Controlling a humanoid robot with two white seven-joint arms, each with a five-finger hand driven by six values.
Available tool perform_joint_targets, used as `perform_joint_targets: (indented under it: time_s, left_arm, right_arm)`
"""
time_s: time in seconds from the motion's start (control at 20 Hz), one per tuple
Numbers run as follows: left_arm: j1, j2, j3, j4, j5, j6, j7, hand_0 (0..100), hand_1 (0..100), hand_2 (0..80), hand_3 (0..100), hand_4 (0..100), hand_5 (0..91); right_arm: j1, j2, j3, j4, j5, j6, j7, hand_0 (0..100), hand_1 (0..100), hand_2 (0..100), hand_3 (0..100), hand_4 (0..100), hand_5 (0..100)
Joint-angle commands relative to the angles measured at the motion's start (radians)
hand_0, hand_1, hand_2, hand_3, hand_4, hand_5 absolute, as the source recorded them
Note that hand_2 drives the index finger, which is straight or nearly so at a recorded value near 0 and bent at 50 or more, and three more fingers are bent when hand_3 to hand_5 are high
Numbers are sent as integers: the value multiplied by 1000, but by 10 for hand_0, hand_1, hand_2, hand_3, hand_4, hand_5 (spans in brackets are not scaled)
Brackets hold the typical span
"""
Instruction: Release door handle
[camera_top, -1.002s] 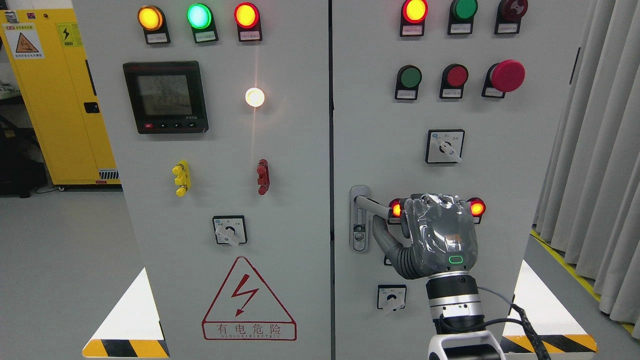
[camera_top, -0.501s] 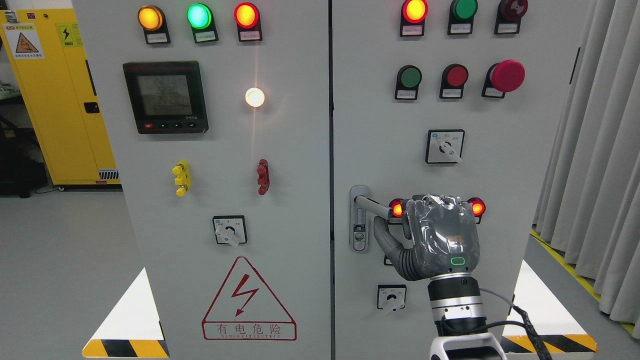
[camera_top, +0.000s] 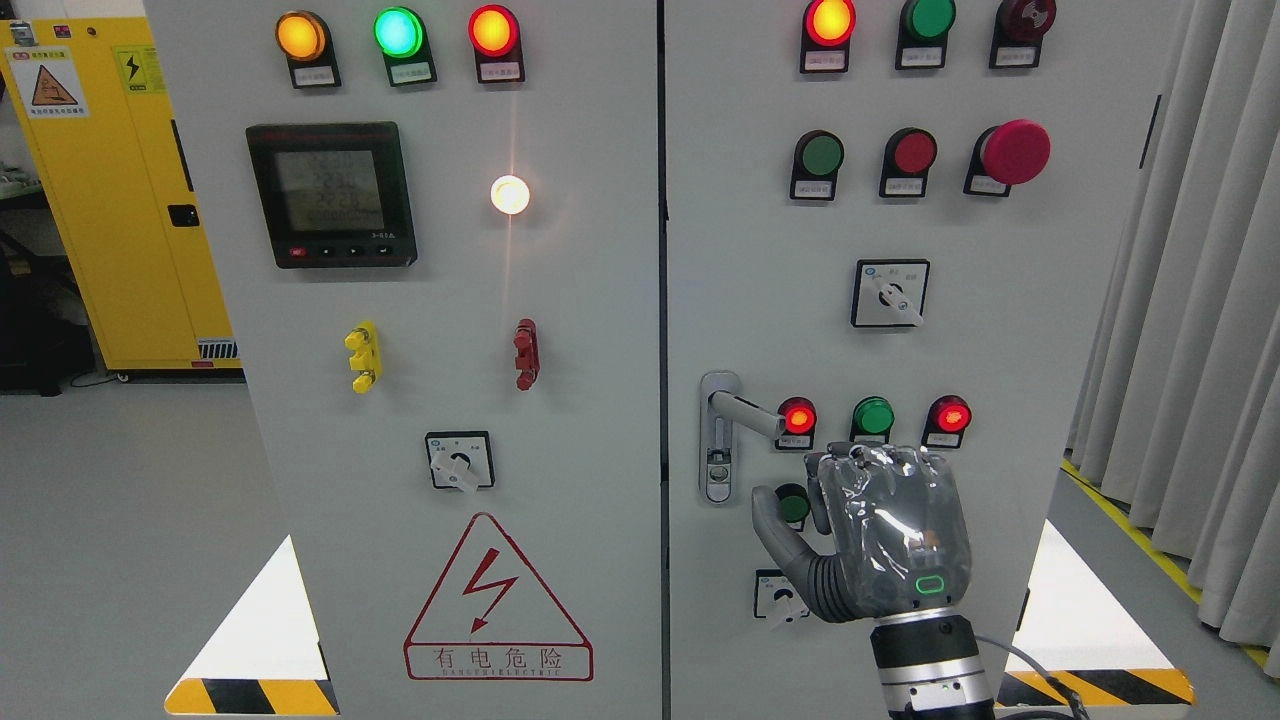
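The door handle is seen on the left edge of the right cabinet door, projecting rightward from its lock plate toward a lit red lamp. The right robot hand is held below and to the right of it, apart from the lever, with fingers curled closed and nothing grasped; the thumb is extended leftward beside a green button.

Yellow cabinet stands left; grey curtain right.
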Motion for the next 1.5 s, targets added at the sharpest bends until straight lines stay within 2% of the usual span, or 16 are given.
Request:
perform_joint_targets:
  time_s: [0.0,0.05,0.1,0.15,0.2,0.25,0.3,0.35,0.4,0.5,0.65,0.85,1.1,1.45]
  left_arm:
    - [0,0,0,-12,0,-1,0,120,556,0,0,0,0]
    - [0,0,0,-12,0,-1,0,120,556,0,0,0,0]
    - [0,0,0,-12,0,-1,0,120,556,0,0,0,0]
    - [0,0,0,-12,0,-1,0,120,556,0,0,0,0]
    - [0,0,0,-12,0,-1,0,120,556,0,0,0,0]
    - [0,0,0,-12,0,-1,0,120,556,0,0,0,0]
    - [0,0,0,-12,0,-1,0,120,556,0,0,0,0]
    - [0,0,0,-12,0,-1,0,120,556,0,0,0,0]
    - [0,0,0,-12,0,-1,0,120,556,0,0,0,0]
    - [0,0,0,-12,0,-1,0,120,556,0,0,0,0]
    - [0,0,0,-12,0,-1,0,120,556,0,0,0,0]
    - [0,0,0,-12,0,-1,0,120,556,0,0,0,0]
    - [0,0,0,-12,0,-1,0,120,556,0,0,0,0]
    - [0,0,0,-12,0,-1,0,120,556,0,0,0,0]
  right_arm:
    - [122,3,-160,-151,-16,-68,-15,427,465,621,891,833,785]
    - [133,3,-189,-157,-45,-95,-23,424,466,599,852,809,753]
    - [140,3,-216,-160,-83,-121,-34,415,467,520,741,722,664]
    - [142,1,-241,-161,-118,-145,-40,404,469,401,584,607,558]
    - [142,1,-261,-160,-144,-164,-41,386,469,337,501,547,497]
    - [142,1,-284,-161,-161,-184,-41,380,468,317,457,513,459]
    - [142,1,-306,-161,-174,-204,-41,377,468,254,378,426,389]
    - [142,1,-325,-161,-183,-226,-43,374,467,164,242,276,235]
    - [140,1,-342,-160,-195,-244,-43,377,467,156,225,265,224]
    - [142,1,-356,-160,-223,-264,-43,391,462,28,50,56,0]
    - [134,1,-358,-160,-238,-264,-43,405,458,0,0,0,0]
    - [134,1,-352,-160,-266,-267,-43,423,447,0,0,0,0]
    - [134,1,-347,-163,-267,-274,-43,498,436,0,0,0,0]
    - [134,6,-338,-161,-307,-338,-43,538,419,0,0,0,0]
